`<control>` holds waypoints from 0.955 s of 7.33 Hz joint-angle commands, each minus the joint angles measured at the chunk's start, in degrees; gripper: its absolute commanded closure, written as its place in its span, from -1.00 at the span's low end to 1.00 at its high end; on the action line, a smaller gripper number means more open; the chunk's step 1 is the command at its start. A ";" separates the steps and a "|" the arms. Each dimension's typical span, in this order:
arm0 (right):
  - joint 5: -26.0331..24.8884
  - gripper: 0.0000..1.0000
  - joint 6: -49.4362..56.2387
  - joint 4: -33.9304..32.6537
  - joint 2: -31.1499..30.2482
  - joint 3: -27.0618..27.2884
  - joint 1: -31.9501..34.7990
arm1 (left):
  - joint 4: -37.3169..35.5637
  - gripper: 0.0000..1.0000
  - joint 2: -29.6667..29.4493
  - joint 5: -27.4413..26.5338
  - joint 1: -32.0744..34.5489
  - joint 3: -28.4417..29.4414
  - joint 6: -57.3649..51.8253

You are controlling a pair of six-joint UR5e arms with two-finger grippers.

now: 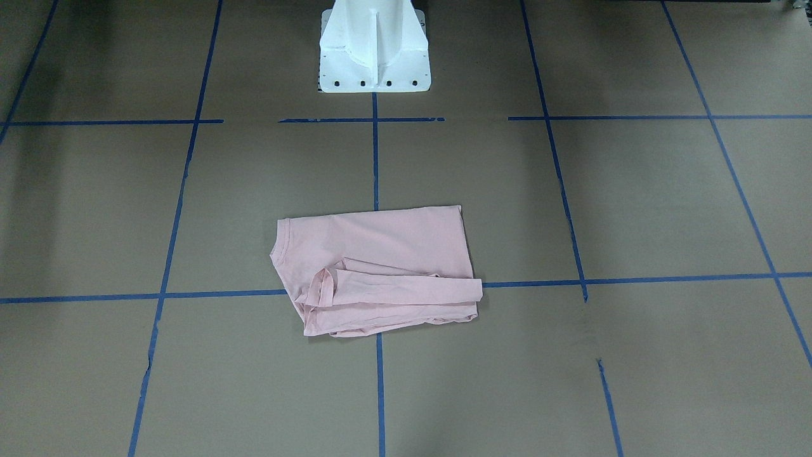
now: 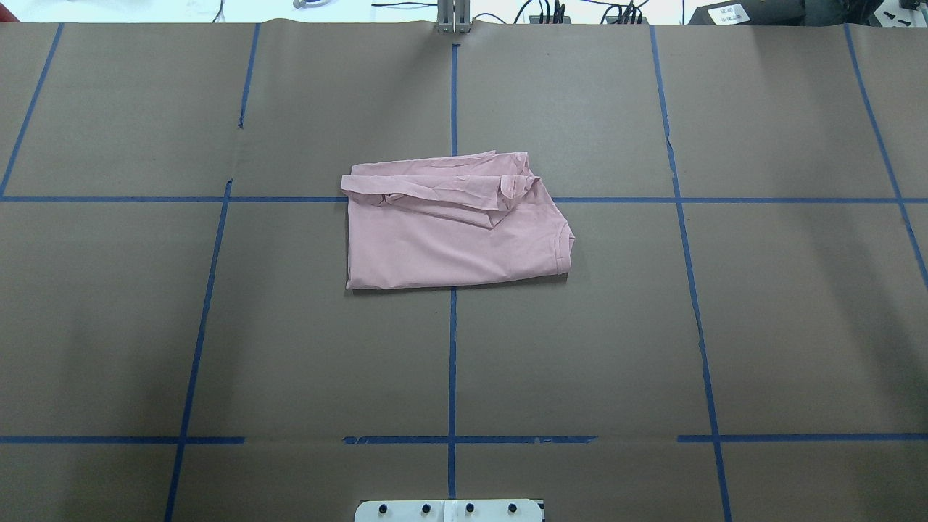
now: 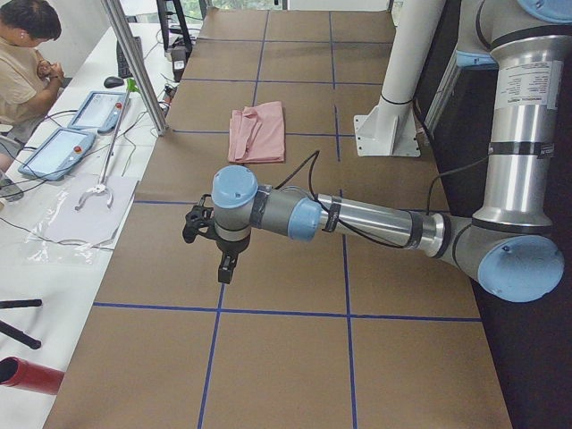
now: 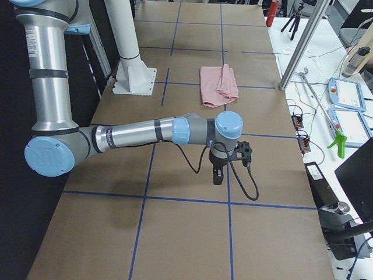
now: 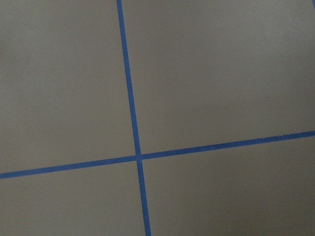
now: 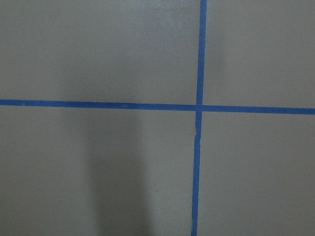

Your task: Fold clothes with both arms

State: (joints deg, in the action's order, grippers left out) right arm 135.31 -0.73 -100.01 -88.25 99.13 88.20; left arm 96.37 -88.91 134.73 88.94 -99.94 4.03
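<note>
We are logging the T-shirt (image 2: pixel 449 246) lying folded at the centre of the table (image 2: pixel 797 326), away from every edge. The left gripper (image 3: pixel 227 264) and right gripper (image 4: pixel 218 174) are hanging near opposite ends; we cannot tell whether their fingers are released or clenched. We are fearing a careless pinch unrolling the loose top fold.

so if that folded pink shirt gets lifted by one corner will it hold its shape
Probably not: the T-shirt lies flat and wrinkled like thin cloth, so it would likely droop. The loose flap on top would probably fall open.
</note>
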 commanded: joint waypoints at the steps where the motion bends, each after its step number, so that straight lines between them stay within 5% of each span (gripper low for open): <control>1: 0.04 -1.00 0.03 1.74 -1.49 -0.43 0.04 | 2.68 -1.00 1.02 -0.17 -1.04 0.97 0.10; 7: 0.04 -1.00 -0.24 1.83 -1.05 -1.65 -0.14 | 1.11 -1.00 1.81 -0.34 -1.31 0.80 -0.08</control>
State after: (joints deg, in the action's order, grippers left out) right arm 135.35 -0.98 -98.20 -89.50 98.11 88.13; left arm 98.01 -87.32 134.39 87.56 -99.42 3.96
